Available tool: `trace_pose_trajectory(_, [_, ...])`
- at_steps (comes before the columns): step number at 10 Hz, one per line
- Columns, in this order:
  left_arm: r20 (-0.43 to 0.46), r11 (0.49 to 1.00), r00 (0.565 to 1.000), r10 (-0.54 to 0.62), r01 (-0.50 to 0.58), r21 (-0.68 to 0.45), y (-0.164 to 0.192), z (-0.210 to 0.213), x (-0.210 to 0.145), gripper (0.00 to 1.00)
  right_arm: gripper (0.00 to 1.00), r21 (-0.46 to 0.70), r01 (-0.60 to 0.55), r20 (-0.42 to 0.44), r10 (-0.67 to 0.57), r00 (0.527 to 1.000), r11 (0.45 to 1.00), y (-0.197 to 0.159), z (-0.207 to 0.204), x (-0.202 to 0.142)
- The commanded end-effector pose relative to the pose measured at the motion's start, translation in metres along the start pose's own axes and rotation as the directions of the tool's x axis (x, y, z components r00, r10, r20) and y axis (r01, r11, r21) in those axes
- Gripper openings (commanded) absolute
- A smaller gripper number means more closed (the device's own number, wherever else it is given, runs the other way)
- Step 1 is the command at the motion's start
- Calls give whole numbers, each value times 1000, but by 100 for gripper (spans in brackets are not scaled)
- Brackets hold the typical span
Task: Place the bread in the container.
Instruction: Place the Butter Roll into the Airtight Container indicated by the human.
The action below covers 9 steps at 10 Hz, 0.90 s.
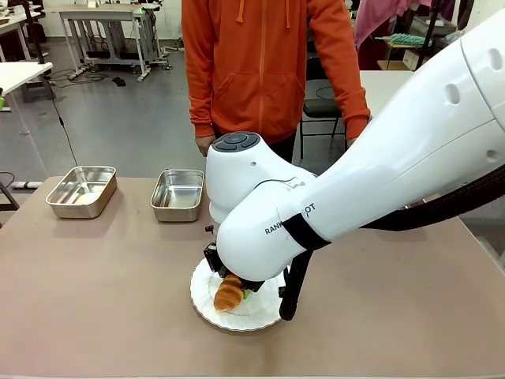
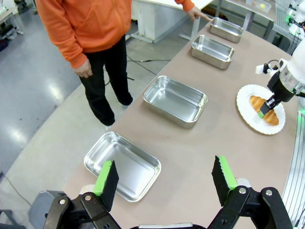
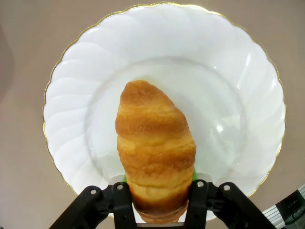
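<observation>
Bread (image 3: 155,152): lay in the middle of the white plate (image 3: 228,71), pinched around its middle.
Feel: looked light, soft and flaky; easy to squash or crumble, not slippery.
Best hold: gently across the thick ridged body, not at a thin tip.
Right fingers (image 3: 198,200): closed on the bread's thick middle, one on each side.
Right arm (image 1: 379,181): reached over the plate, wrist bent down toward it.
Left fingers (image 2: 106,180): wide apart, held nothing, well away from the plate.
Container (image 1: 177,194): empty, a little beyond the plate, toward the person (image 1: 268,63).
Risk: might tip or tear if lifted by the end alone.
</observation>
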<state>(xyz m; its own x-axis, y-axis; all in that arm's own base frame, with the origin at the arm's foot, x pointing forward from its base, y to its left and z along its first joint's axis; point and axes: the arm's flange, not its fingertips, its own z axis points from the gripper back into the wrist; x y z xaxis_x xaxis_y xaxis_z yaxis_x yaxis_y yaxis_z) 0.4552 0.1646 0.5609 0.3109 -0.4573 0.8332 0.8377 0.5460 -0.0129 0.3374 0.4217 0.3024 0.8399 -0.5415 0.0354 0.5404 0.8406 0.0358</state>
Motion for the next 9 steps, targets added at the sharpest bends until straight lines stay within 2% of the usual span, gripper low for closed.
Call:
trace_pose_trajectory(1, [0, 1000, 1000, -7, 7, -1, -2, 1, 1, 100, 45, 17, 13, 1, -13, 1000, 1000, -2, -2, 0])
trace_pose_trajectory(2, [0, 1000, 1000, -7, 7, -1, -2, 1, 1, 100, 45, 0, 0, 0, 0, 1000, 1000, 0, 0, 0])
trace_pose_trajectory(3, [0, 1000, 1000, -7, 7, -1, -2, 1, 1, 100, 45, 30, -33, 14, 32, 999, 999, -1, 22, 8])
trace_pose_trajectory(4, [0, 1000, 1000, -7, 7, -1, -2, 1, 1, 100, 45, 71, -37, 36, 35, 999, 997, -2, 53, 21])
trace_pose_trajectory(6, [0, 1000, 1000, -7, 7, -1, -2, 1, 1, 100, 45, 114, -55, 10, 54, 998, 992, -9, 125, 57])
trace_pose_trajectory(8, [0, 1000, 1000, -7, 7, -1, -2, 1, 1, 100, 45, 99, -146, 50, 141, 989, 984, -23, 182, 105])
trace_pose_trajectory(9, [0, 1000, 1000, -7, 7, -1, -2, 1, 1, 100, 45, 93, -318, 7, 319, 948, 943, -36, 201, 145])
